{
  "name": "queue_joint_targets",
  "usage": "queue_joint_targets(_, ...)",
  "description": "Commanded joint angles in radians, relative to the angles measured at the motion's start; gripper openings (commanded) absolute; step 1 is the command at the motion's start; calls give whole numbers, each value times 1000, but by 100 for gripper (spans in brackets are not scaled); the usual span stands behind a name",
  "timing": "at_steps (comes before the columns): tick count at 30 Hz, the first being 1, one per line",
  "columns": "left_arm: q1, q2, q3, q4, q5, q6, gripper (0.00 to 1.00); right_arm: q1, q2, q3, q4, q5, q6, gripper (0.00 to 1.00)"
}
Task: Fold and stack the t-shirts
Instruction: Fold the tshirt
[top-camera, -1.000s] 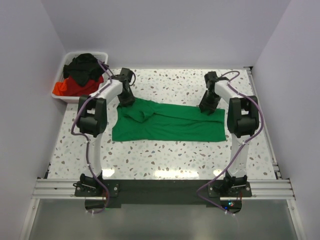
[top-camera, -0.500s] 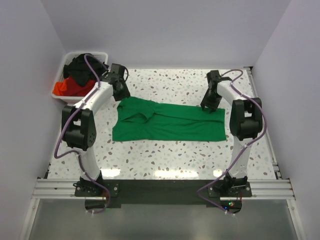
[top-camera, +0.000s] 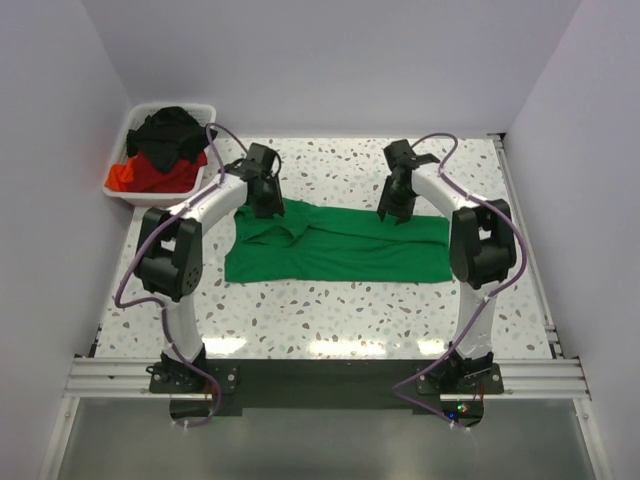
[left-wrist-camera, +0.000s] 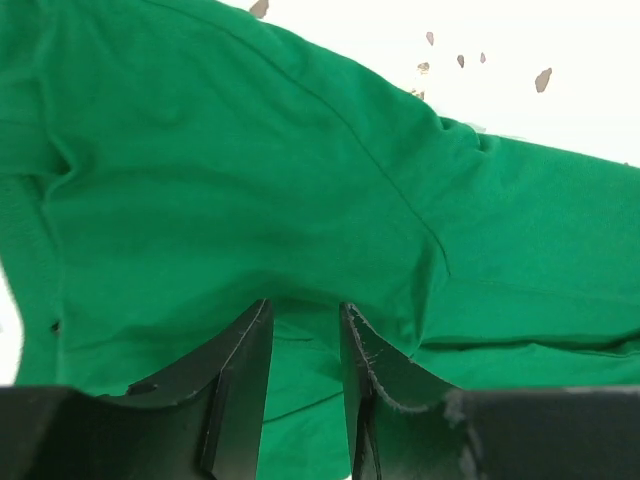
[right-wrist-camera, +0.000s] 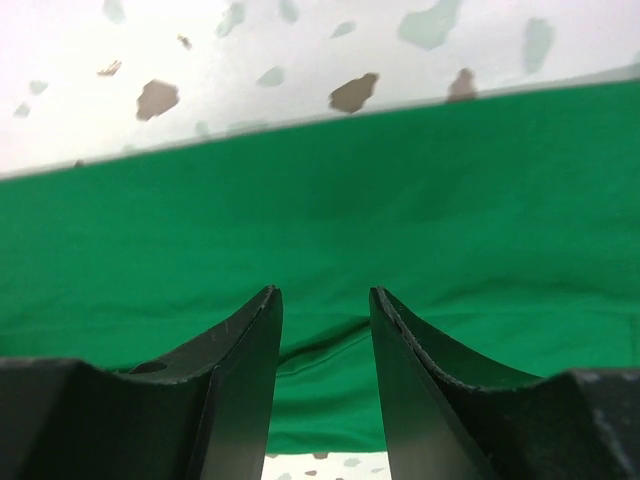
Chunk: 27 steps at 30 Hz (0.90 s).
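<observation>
A bright green t-shirt (top-camera: 340, 250) lies on the table as a long band folded lengthwise. My left gripper (top-camera: 268, 203) is at its far left end, near the collar. In the left wrist view (left-wrist-camera: 300, 310) its jaws stand slightly apart, tips above the green fabric (left-wrist-camera: 250, 150). My right gripper (top-camera: 392, 210) is at the shirt's far edge, right of centre. In the right wrist view (right-wrist-camera: 322, 295) its jaws are apart over a crease in the green fabric (right-wrist-camera: 400, 200). A black shirt (top-camera: 170, 130) and a red shirt (top-camera: 135, 175) lie in the bin.
The white plastic bin (top-camera: 150, 196) stands at the table's far left corner. The speckled tabletop (top-camera: 330, 310) shows in front of the green shirt. Grey walls close in the left, far and right sides.
My left gripper rose and moved slightly right, over the shirt's far left end. My right gripper moved left along the shirt's far edge.
</observation>
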Motion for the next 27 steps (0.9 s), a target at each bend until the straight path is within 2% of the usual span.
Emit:
queue_joint_targets(1, -15, 34, -2, 91, 30, 1, 37, 15, -48, 24, 14, -23, -19, 44)
queue_joint_targets(4, -30, 40, -36, 177, 9, 20, 37, 20, -56, 10, 23, -32, -19, 44)
queue_joint_targets(12, -47, 103, -23, 153, -45, 31, 35, 20, -71, -13, 20, -26, -25, 44)
queue_joint_targets(27, -85, -107, -215, 100, -71, 36, 35, 22, -57, -42, 29, -30, -8, 43)
